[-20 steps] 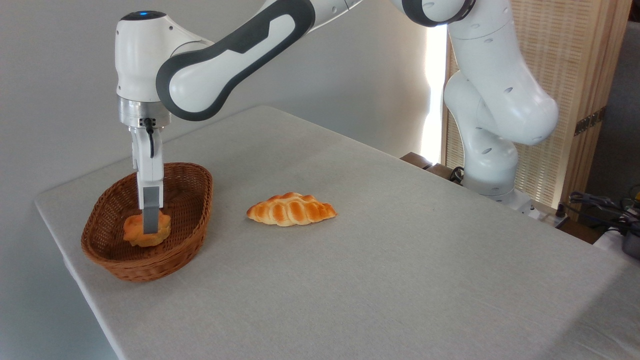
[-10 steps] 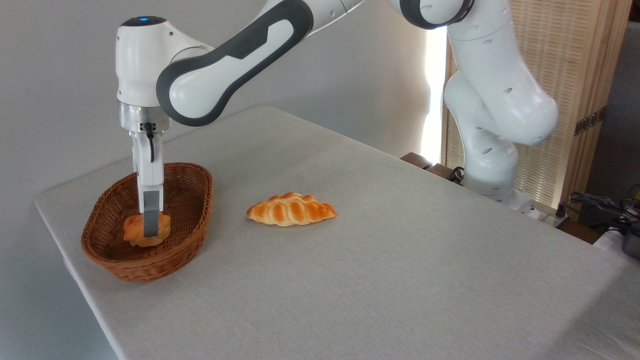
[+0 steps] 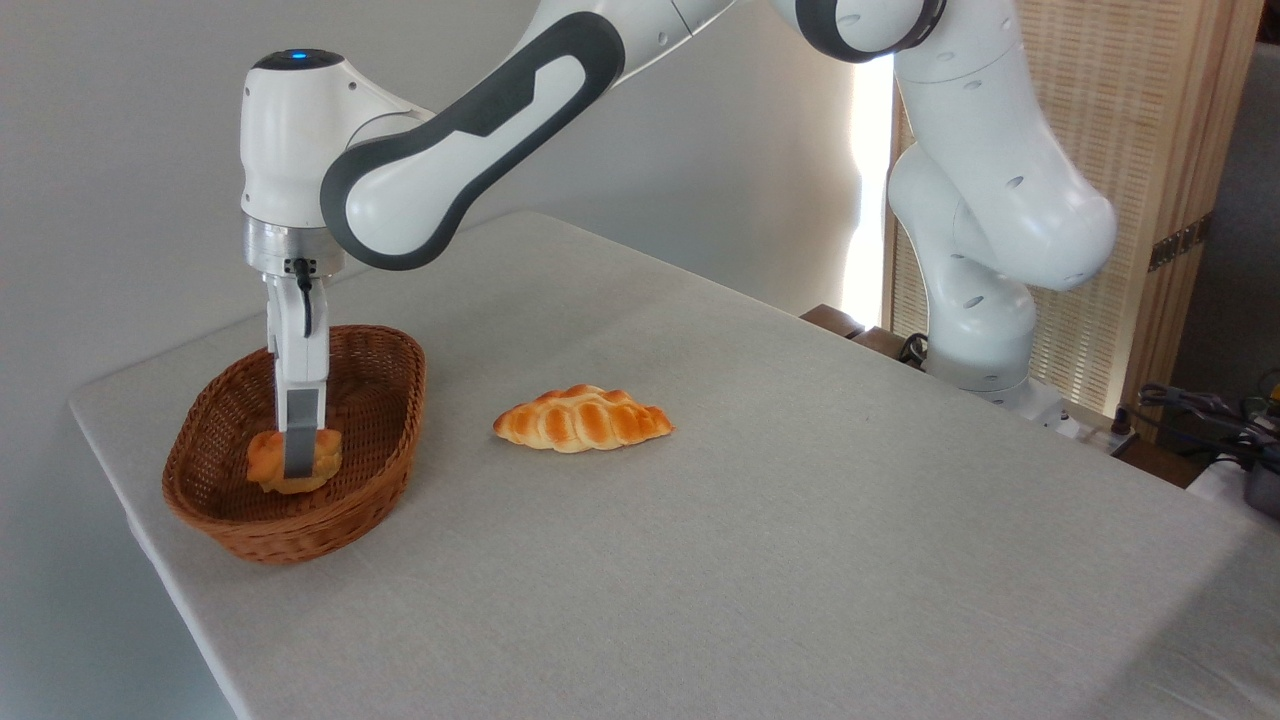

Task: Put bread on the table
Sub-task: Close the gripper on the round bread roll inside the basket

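The bread (image 3: 264,463), a small lumpy orange-yellow bun, lies inside the brown wicker basket (image 3: 404,372) at the left end of the grey-white table (image 3: 800,540). My gripper (image 3: 298,464) points down at a slight tilt into the basket and straddles the bun. The near grey finger (image 3: 299,440) stands in front of the bun, and the far finger is hidden behind it. The bun rests on the basket floor and shows no squeezing, so the jaws read as open around it.
A longer braided golden-brown loaf (image 3: 583,418) lies on the table to the right of the basket. The arm's white base (image 3: 985,330) stands at the far right edge, with cables (image 3: 1200,410) beyond it. The table's left edge runs close to the left of the basket.
The wrist and fingers have sunk a little lower into the basket, so the near finger covers more of the bun. The bun and the loaf have not moved.
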